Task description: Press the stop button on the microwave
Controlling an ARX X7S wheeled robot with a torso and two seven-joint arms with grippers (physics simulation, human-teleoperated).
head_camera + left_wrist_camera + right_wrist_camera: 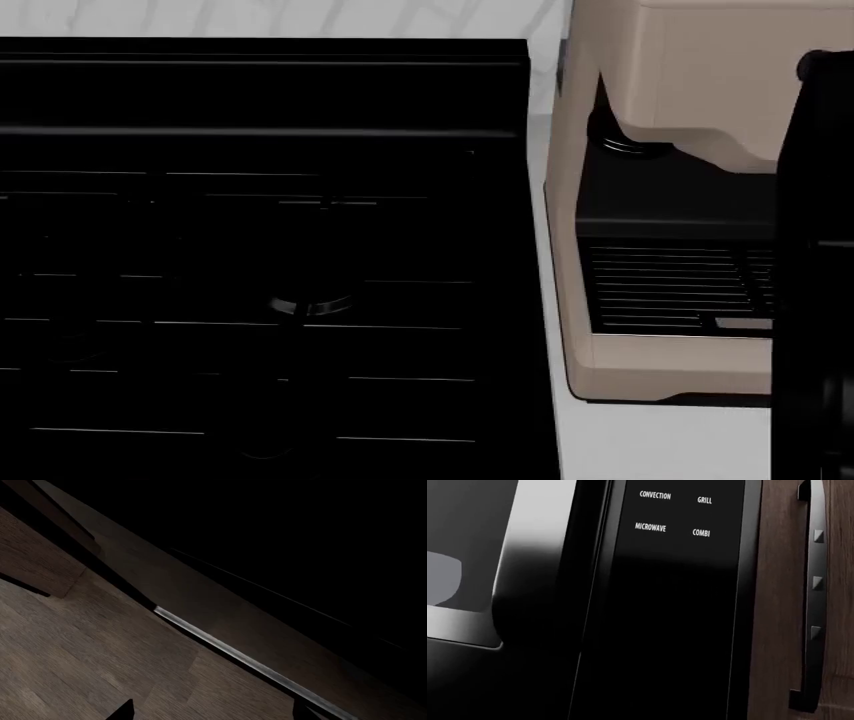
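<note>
Microwave (560, 630) close up in the right wrist view, black and glossy, filling most of that picture. Control panel (677, 580) a tall dark strip beside the door window (467, 555), lettered CONVECTION (655, 495), GRILL (704, 500), MICROWAVE (650, 527) and COMBI (701, 532) near one end; rest of the strip plain black, no stop button readable. Just beyond the panel's far edge, brown wood cabinet face (774, 605) with a long dark bar handle (812, 600) running parallel to the panel. Right gripper not seen in its own wrist view, so grip state impossible to tell; only a dark arm segment (814, 260) at the right edge of the head view. Left wrist view dim: wood-grain surface (87, 645) crossed by a thin bright metal strip (247, 660), two dark finger tips (123, 711) poking in at the frame edge, set well apart and holding nothing. Head view aimed down at a black cooktop (267, 250) with a burner (310, 303), a white counter (641, 440) alongside, and on it a beige coffee machine (667, 80) with a black drip grille (667, 285).
</note>
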